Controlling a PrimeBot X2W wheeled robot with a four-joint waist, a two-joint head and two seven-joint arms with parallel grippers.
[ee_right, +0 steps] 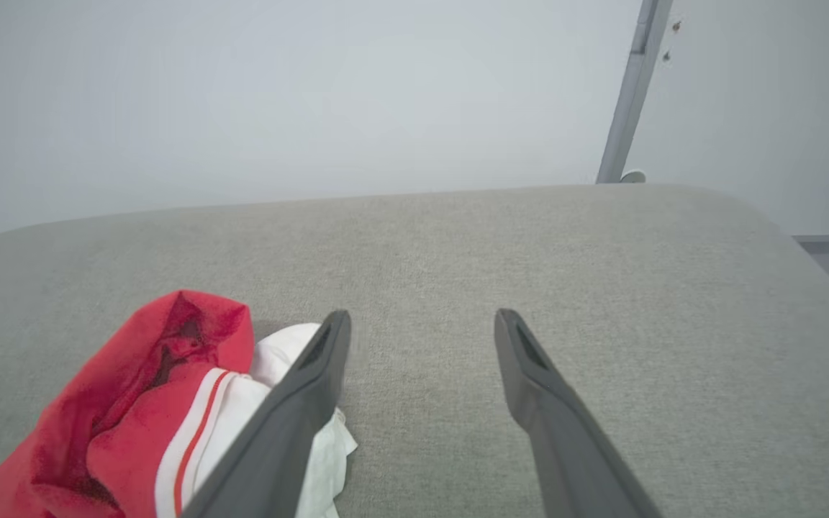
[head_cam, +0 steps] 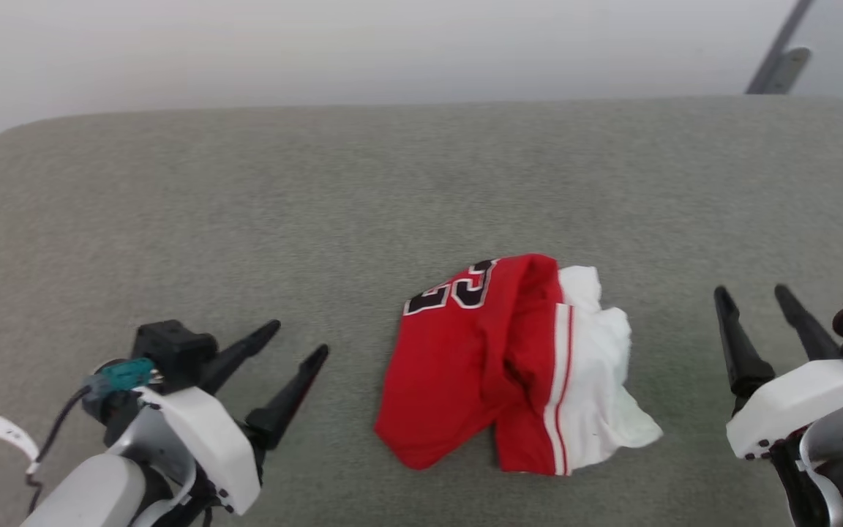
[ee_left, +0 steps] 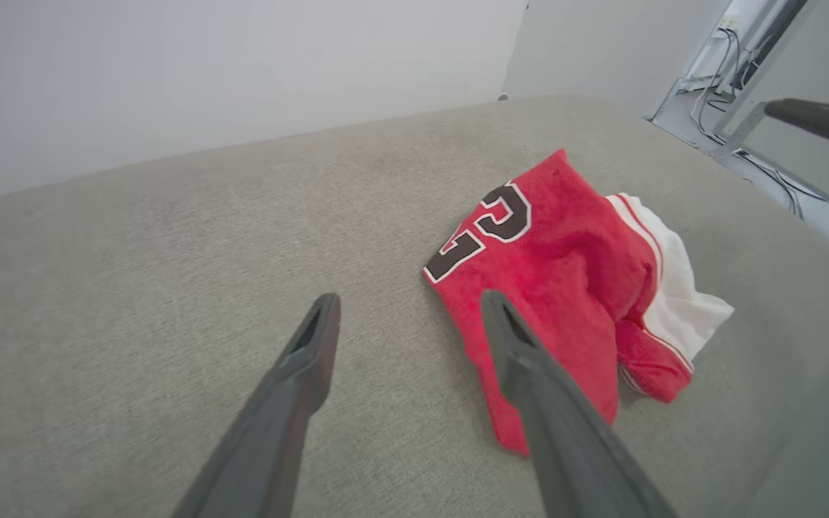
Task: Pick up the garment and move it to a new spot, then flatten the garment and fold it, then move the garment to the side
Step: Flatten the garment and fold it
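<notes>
Red jersey cloth lies bunched in a loose heap: the garment [head_cam: 465,366] sits on the near half of the table [head_cam: 246,205], a little right of its middle, and nothing grips it. Its red body takes up the left part of the heap, with a deep fold running down the centre. Black, white-outlined numerals [head_cam: 458,291] show at the far-left edge, partly tucked under and seen upside down. A white sleeve [head_cam: 597,380] with thin red stripes spills out on the right side, and its crumpled end rests on the table.

In the left wrist view the garment [ee_left: 551,288] lies ahead and to the right. In the right wrist view it [ee_right: 134,403] lies at the lower left.

The left hand [head_cam: 298,337] hovers near the garment's left side. Its two dark fingers are spread apart and hold nothing, and bare table shows between them and the cloth. From its own wrist, the left hand [ee_left: 409,298] has one finger crossing in front of the red cloth.

The right hand [head_cam: 750,290] stands farther off on the other side, its fingers likewise spread and empty. In its own view the right hand [ee_right: 422,316] has one finger overlapping the white sleeve.

The table has a grey woven cover and rounded corners. A pale wall [head_cam: 319,44] rises behind it, and a slanted grey metal post [head_cam: 780,58] stands at the far right.
</notes>
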